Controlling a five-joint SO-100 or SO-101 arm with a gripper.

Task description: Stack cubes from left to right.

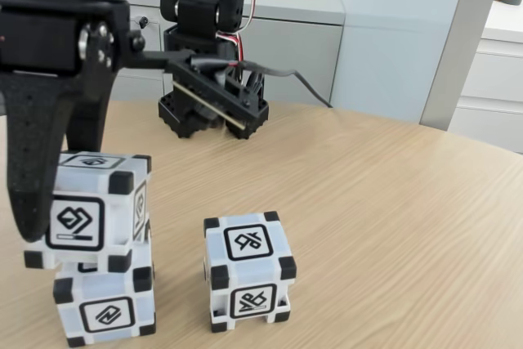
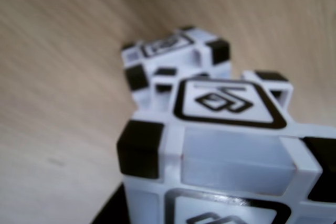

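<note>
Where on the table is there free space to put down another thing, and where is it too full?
In the fixed view, the table is bare to the right of the single cube, up to the table's far edge. A bare strip also lies between that cube and the arm's base. The left side is crowded: two stacked cubes with the gripper around the upper one.

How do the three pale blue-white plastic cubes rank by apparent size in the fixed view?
1. Upper stacked pale blue-white plastic cube.
2-3. Lower stacked cube and lone cube on the right look alike.
Differences likely come from nearness to the camera.
</note>
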